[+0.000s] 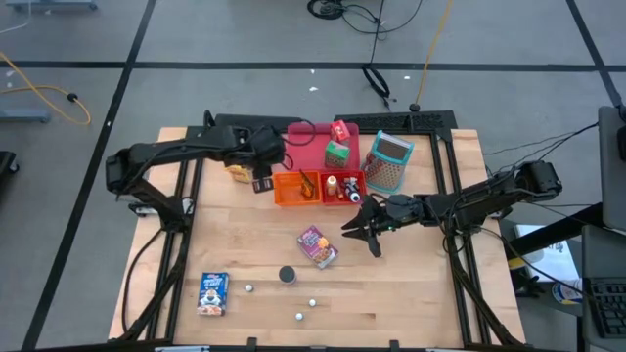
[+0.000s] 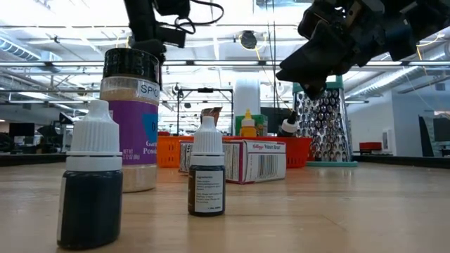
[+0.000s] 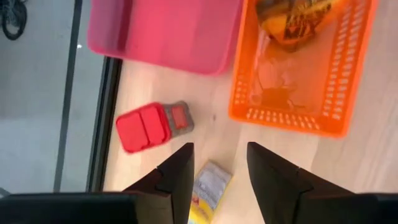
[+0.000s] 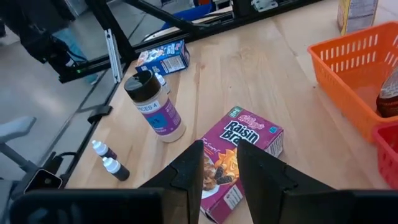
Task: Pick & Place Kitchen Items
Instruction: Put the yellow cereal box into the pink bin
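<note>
Here, left tool (image 1: 262, 183) hovered open and empty just left of orange bin (image 1: 296, 188), over yellow packet (image 3: 208, 190) on table (image 1: 411, 293) — likely lining up. Right tool (image 4: 217, 163) hung parted above purple raisin box (image 1: 318, 246), nothing gripped — probably next pick.

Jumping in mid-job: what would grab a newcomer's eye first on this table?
Probably the bright cluster at the table's far middle: the pink tray with a green box on it, and the orange bin just in front. Next, the purple Raisin Bran box lying flat mid-table, with the right claw hovering open beside it. The left claw hangs open left of the orange bin.
</note>
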Robot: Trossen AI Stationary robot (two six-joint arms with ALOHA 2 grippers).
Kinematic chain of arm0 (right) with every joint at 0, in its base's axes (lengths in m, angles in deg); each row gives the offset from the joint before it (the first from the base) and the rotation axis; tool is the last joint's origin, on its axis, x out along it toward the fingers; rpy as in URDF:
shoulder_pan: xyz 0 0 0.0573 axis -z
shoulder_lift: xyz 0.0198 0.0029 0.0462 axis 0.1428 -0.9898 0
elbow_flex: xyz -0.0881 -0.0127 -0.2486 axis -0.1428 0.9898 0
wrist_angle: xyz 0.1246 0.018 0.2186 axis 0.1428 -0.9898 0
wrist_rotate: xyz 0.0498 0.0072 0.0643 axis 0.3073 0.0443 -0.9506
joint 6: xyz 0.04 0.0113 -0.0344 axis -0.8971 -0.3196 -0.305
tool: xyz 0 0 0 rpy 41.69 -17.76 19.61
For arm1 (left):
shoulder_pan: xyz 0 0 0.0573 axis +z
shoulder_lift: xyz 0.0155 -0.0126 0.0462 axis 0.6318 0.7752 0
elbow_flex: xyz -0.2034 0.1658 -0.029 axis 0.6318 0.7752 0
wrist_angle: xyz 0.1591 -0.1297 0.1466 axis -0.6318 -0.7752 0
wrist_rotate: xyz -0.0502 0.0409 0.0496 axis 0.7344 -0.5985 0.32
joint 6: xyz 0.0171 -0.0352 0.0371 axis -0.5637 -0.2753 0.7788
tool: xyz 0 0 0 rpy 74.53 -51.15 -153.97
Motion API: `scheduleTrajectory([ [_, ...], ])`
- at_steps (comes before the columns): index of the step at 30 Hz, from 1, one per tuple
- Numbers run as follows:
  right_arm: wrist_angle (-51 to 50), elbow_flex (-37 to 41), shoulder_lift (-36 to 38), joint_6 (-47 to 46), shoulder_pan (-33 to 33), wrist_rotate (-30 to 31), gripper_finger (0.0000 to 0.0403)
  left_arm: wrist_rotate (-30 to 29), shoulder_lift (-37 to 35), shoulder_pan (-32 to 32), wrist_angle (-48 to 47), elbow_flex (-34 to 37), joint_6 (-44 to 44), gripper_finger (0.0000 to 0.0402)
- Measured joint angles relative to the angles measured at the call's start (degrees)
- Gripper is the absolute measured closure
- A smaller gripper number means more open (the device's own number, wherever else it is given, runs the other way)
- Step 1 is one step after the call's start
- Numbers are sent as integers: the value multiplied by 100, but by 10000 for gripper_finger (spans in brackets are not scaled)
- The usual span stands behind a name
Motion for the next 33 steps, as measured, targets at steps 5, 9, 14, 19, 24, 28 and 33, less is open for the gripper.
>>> scheduleTrajectory([
  [5, 23, 0, 0, 2, -2, -131, 314, 0, -831, -17, 252, 849, -217, 249],
  [9, 123, 0, 0, 5, -2, -132, 314, 152, -1689, -105, 505, 1522, -233, 249],
  [14, 323, 0, 0, 6, -2, -132, 314, -213, -2395, -287, 580, 2250, 284, 249],
  [19, 501, 0, 2, 5, -2, -125, 314, -952, -2598, -337, 742, 2770, 448, 238],
  [24, 565, 0, 1, 5, -2, -114, 314, -1214, -2558, -330, 871, 3059, 504, 215],
  [28, 618, 0, 2, 5, -2, -110, 314, -1229, -2563, -330, 1105, 3290, 618, 200],
  [33, 649, 0, 2, 5, -2, -108, 314, -1393, -2559, -326, 1359, 3576, 850, 195],
])
